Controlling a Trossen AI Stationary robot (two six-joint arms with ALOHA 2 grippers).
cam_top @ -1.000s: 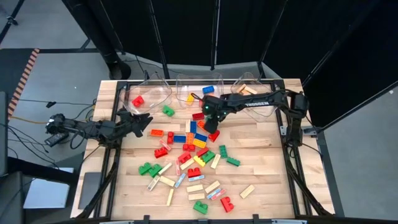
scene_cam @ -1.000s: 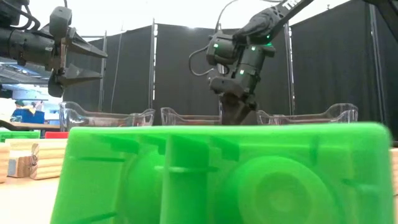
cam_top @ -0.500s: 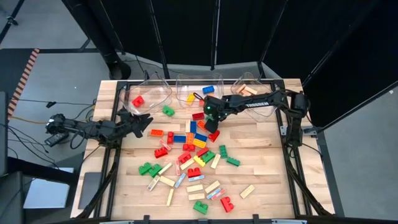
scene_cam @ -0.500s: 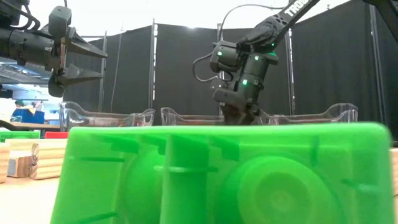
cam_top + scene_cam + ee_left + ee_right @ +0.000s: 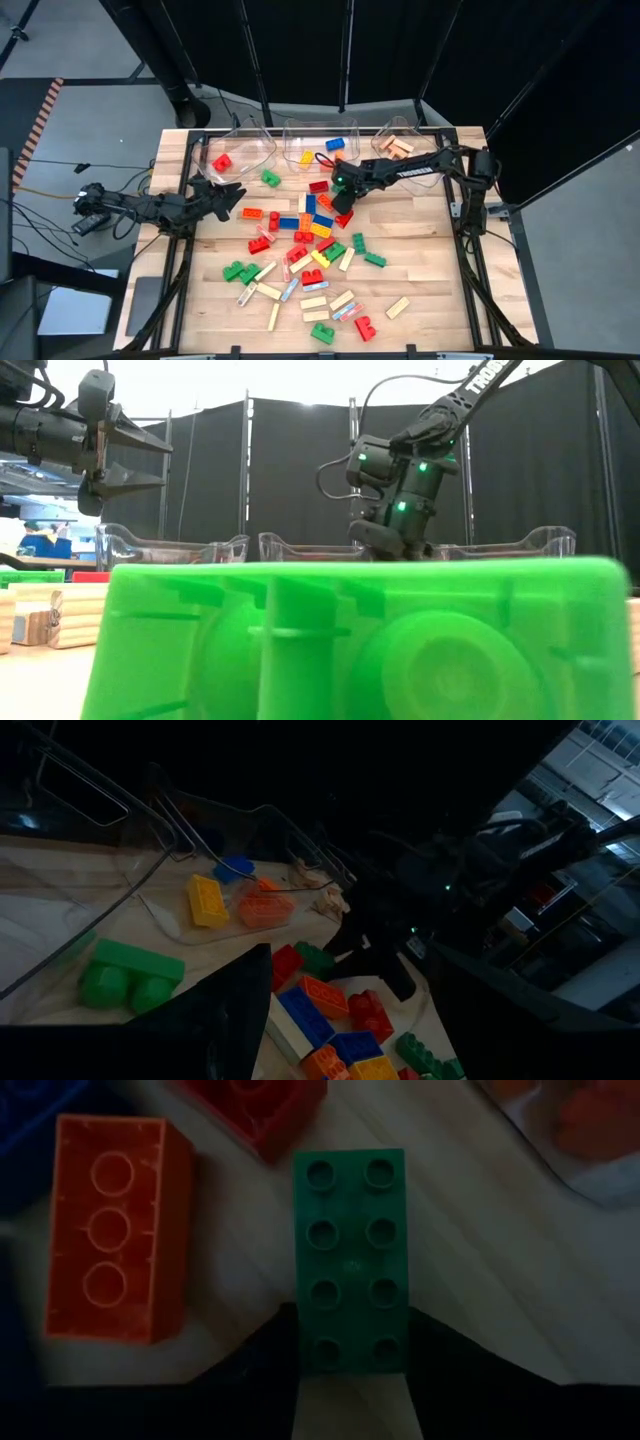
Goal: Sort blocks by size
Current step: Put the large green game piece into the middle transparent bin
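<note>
From above, the blocks (image 5: 305,245) lie scattered over the middle of the wooden table (image 5: 420,260), with a few already in the three clear bins (image 5: 240,148) along the far edge. The right claw (image 5: 335,195) is down among the blocks just in front of the middle bin. The left claw (image 5: 232,193) hangs near the left bin, its fingers spread and holding nothing.

At table height, a green block (image 5: 350,640) fills the foreground. The left claw (image 5: 135,452) hovers high with parted fingers; the right claw (image 5: 395,552) dips behind the green block.

The left wrist view shows a yellow block (image 5: 207,900) inside a bin and a green brick (image 5: 130,972) on the table.

The right wrist view shows a dark green studded brick (image 5: 350,1260) lying flat, one end gripped between the fingers (image 5: 255,1365), an orange brick (image 5: 115,1225) beside it.
</note>
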